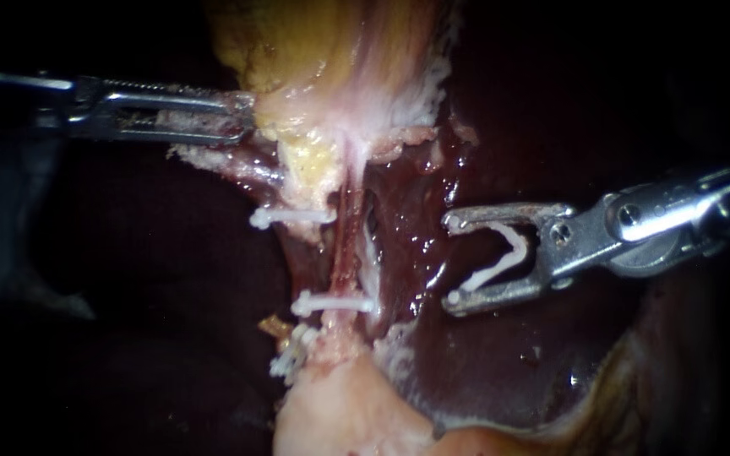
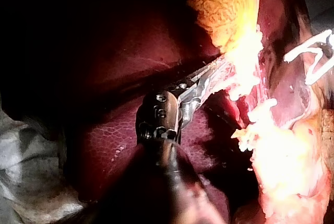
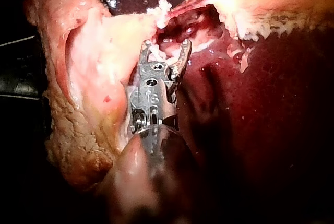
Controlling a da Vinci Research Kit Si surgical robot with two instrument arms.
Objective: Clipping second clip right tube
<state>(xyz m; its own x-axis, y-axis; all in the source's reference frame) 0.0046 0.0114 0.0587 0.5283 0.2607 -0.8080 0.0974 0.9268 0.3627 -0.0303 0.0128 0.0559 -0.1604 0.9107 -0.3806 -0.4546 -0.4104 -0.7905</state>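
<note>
Nearest the endoscope, a pale lump of tissue [image 1: 340, 418] fills the lower edge, with a small cluster of white clips [image 1: 291, 353] at its upper left corner. Just beyond it the right tube [image 1: 346, 245], a thin reddish strand, runs up toward the gallbladder. A closed white clip, the lower clip [image 1: 333, 302], lies across the tube near its base. Higher up a second closed one, the upper clip [image 1: 293, 217], sits on the yellowish tissue beside the tube, its right end reaching the strand's edge.

To the right of the tube and apart from it, over the wet dark liver [image 1: 483, 363], hangs the right instrument's end effector [image 1: 453, 262]. Its jaws stand wide apart, and each one bears on a leg of the loaded clip [image 1: 493, 272], an open white V pointing at the bare stretch of tube between the two closed clips. The tips do not touch the tube.

Farther back, the left instrument's end effector [image 1: 238, 118] is clenched on the edge of the gallbladder [image 1: 314, 42], where yellow tissue narrows toward the tube. The left wrist view shows the same grasp on pale tissue.
</note>
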